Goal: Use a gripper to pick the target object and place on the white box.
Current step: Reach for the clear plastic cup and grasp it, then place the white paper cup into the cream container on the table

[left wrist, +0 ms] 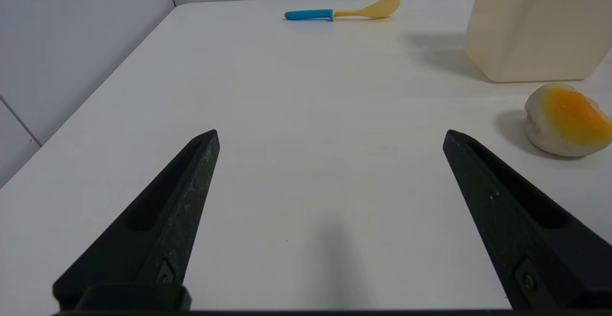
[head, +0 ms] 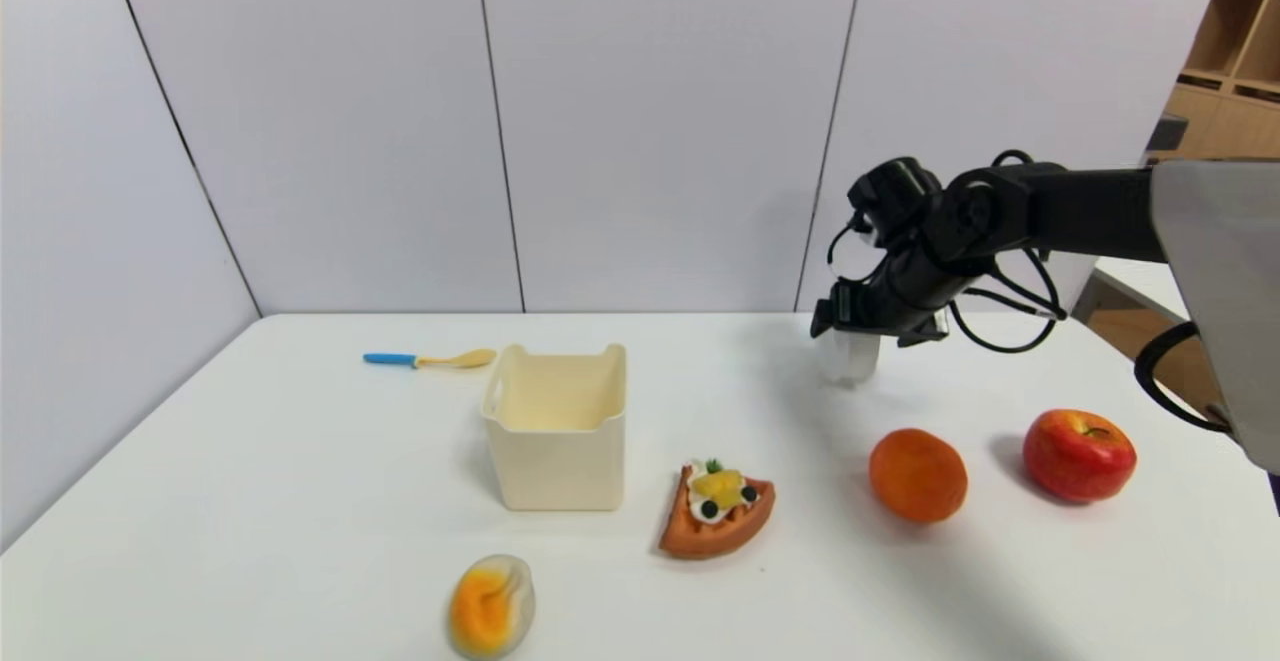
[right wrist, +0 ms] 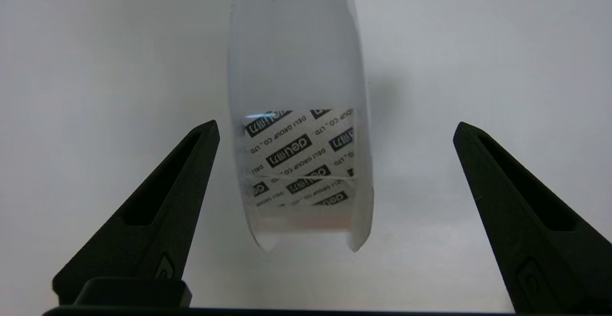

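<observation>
Now the right gripper [right wrist: 334, 129], fingers spread apart, straddles the tape roll [right wrist: 299, 115] standing on the counter [head: 300, 501] well right of the white box [head: 556, 428]; closing on it looks next.

The right tool [head: 850, 326] hangs over the far right part of the desk [head: 300, 501], its fingers spread wide on both sides of the spool [right wrist: 299, 115], with free gaps between each finger and the spool. Around the spool the desk is bare. Between the spool and the box [head: 557, 428] the far strip of desk is open. Nearer, the waffle [head: 716, 509], the orange [head: 917, 474] and the apple [head: 1078, 454] stand well apart, with gaps between them. The spoon [head: 430, 358] lies just beside the box on its far left. The left tool [left wrist: 330, 136] is open above bare desk; the egg-like piece [left wrist: 566, 120] lies near, in front of the box.
</observation>
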### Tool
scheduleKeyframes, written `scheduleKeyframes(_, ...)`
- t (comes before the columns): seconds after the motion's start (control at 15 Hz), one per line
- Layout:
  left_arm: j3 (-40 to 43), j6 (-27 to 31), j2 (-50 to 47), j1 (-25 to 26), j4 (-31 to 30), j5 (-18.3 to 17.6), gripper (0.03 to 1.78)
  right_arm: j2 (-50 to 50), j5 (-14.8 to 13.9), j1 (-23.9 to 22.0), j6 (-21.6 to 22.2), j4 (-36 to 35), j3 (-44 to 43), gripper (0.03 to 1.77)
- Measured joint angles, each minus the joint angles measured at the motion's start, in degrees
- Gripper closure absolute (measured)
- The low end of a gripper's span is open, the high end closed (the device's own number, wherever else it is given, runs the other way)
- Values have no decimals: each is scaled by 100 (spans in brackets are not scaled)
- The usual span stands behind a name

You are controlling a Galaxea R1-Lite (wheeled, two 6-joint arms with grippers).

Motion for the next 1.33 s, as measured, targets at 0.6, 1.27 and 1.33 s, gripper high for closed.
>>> scheduleKeyframes(0.6, 0, 0, 0, 0, 0, 2, 12, 284, 44, 33, -38, -266, -1, 10)
scheduleKeyframes(1.27, 0, 0, 0, 0, 0, 0, 12, 325, 66, 132, -82, -262, 5, 121)
scheduleKeyframes(1.33, 0, 0, 0, 0, 0, 0, 12, 325, 67, 149, -79, -262, 5, 121)
